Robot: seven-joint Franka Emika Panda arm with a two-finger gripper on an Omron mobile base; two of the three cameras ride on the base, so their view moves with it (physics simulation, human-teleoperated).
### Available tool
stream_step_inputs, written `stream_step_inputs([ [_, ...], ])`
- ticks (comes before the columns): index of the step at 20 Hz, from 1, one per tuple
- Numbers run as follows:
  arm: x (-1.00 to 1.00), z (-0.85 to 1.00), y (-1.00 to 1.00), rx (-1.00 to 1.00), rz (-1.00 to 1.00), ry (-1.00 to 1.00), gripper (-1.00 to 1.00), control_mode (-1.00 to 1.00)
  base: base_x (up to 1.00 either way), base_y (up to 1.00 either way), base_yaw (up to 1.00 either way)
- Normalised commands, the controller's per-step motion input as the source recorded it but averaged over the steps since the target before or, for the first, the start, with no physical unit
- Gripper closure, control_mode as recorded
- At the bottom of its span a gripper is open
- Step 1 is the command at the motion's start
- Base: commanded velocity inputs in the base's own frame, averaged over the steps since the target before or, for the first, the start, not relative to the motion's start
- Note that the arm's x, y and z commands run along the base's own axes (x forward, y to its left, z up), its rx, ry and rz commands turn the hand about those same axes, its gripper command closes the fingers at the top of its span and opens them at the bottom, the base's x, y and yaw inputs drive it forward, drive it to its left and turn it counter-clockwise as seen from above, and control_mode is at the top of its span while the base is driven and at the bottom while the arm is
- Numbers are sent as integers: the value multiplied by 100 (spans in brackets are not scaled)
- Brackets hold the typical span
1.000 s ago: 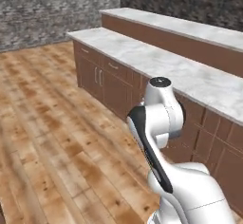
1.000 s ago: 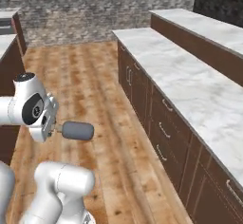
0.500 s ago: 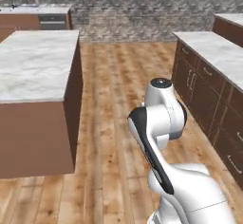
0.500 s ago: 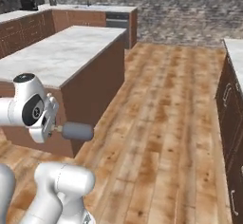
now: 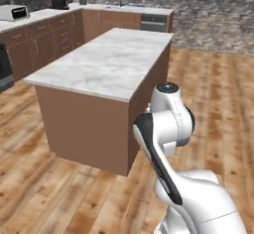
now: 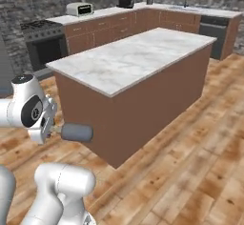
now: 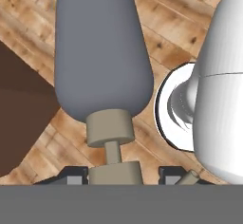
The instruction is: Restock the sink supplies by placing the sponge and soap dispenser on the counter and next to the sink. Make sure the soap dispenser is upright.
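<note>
Gripper (image 7: 124, 176) clenched on pump top of soap dispenser (image 7: 102, 52), fingertips (image 7: 73, 176) cut off by bottom edge. Bottle body sticks straight out ahead of the claw, lying sideways over wood floor (image 6: 190, 171). Island (image 6: 128, 59) beyond the claw.

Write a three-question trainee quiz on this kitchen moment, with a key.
1. True or false: the soap dispenser is standing upright on the island.
2. Which end of the soap dispenser does the gripper hold: A, the pump top; B, the rounded body?
3. Fill in: in the right base view, the dispenser sticks out sideways above the wooden ____.

Key:
1. False: it is held in the air, lying sideways, beside the island.
2. A: in the hand view the pump top sits between the fingertips, and the body points away.
3. floor
</note>
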Motion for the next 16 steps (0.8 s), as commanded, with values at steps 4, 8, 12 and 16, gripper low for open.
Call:
stream_step_inputs([
  [4,0,0,0,0,0,0,100,100,72,5,70],
  [8,0,0,0,0,0,0,100,100,68,9,72],
  [12,0,0,0,0,0,0,100,100,70,7,70],
  [16,0,0,0,0,0,0,100,100,58,10,70],
])
